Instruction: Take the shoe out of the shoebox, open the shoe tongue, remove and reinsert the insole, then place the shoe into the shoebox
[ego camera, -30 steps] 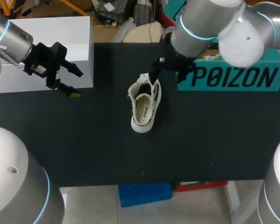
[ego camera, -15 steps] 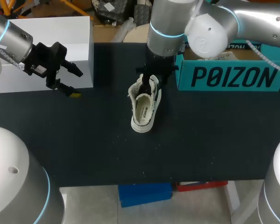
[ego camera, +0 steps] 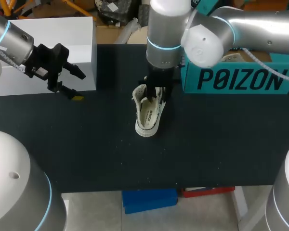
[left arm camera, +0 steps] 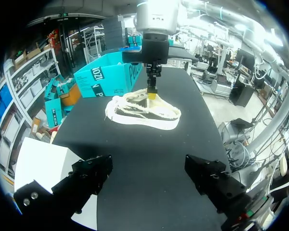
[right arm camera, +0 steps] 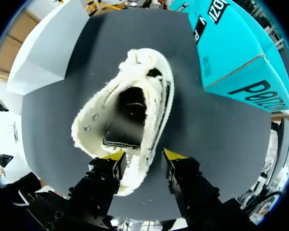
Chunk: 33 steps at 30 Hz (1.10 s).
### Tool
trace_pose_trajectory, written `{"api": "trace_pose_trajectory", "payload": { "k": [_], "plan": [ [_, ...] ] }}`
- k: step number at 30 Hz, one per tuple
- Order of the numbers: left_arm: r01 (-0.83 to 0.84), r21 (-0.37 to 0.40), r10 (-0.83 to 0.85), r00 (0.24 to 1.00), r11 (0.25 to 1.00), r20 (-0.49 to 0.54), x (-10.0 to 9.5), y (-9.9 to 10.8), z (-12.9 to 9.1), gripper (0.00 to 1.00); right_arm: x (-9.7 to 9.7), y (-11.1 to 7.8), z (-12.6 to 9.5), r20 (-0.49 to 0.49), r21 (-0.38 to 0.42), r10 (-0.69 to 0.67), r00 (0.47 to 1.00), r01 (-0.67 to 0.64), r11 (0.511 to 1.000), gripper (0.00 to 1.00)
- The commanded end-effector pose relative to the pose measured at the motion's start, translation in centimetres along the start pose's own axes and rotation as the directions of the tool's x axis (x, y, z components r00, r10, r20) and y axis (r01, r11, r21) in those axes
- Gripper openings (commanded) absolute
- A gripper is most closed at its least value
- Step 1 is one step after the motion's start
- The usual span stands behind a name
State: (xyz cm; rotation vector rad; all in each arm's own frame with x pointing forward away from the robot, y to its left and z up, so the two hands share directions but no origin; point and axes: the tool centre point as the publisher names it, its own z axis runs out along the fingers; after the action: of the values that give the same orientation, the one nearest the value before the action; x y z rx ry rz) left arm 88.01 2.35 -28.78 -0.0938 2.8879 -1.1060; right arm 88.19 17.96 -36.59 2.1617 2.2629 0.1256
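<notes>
A white low-top shoe (ego camera: 147, 118) stands upright on the black table, its opening facing up and the insole showing inside. My right gripper (ego camera: 153, 94) hangs straight down over the shoe's far half. In the right wrist view the right gripper (right arm camera: 143, 155) straddles one side of the shoe (right arm camera: 94, 127). One yellow tip is over the opening by the dark tongue and the other is just outside the sole, with a gap showing; it is open. The left wrist view shows the same right gripper (left arm camera: 151, 94) at the shoe's (left arm camera: 144, 113) top edge. My left gripper (ego camera: 78, 85) is open, far left.
The teal shoebox (ego camera: 238, 79) stands at the back right, close beside the shoe and my right arm. A white box (ego camera: 53, 33) sits at the back left, right behind my left gripper. Bare black tabletop (ego camera: 86, 154) lies in front of the shoe.
My right arm has swung left from in front of the teal shoebox to directly over the shoe, and its fingers have narrowed. The shoe and my left arm have not moved.
</notes>
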Motion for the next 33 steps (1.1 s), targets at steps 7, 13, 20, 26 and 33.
{"api": "trace_pose_trajectory", "payload": {
  "k": [7,13,20,26,33],
  "plan": [
    [-0.002,0.001,0.002,1.000,1.000,0.004,0.1,0.1,0.1,1.00,-2.2,-0.5,-1.4,0.021,-0.005,0.007,1.000,-0.007,1.000,0.45],
    [-0.002,0.001,0.002,1.000,1.000,0.004,0.1,0.1,0.1,1.00,-2.9,0.0,-1.2,0.030,0.000,0.004,1.000,-0.004,1.000,0.45],
    [-0.002,0.001,0.002,1.000,1.000,0.004,0.1,0.1,0.1,1.00,-3.0,0.7,-0.2,0.029,0.001,0.001,1.000,-0.001,1.000,0.46],
    [-0.002,0.001,0.002,1.000,1.000,0.004,0.1,0.1,0.1,1.00,-2.8,1.0,0.1,0.024,0.002,-0.002,1.000,0.002,1.000,0.45],
    [-0.002,0.001,0.002,1.000,1.000,0.004,0.1,0.1,0.1,1.00,-2.4,1.5,0.7,0.022,0.004,-0.003,1.000,0.003,1.000,0.44]
  ]
}}
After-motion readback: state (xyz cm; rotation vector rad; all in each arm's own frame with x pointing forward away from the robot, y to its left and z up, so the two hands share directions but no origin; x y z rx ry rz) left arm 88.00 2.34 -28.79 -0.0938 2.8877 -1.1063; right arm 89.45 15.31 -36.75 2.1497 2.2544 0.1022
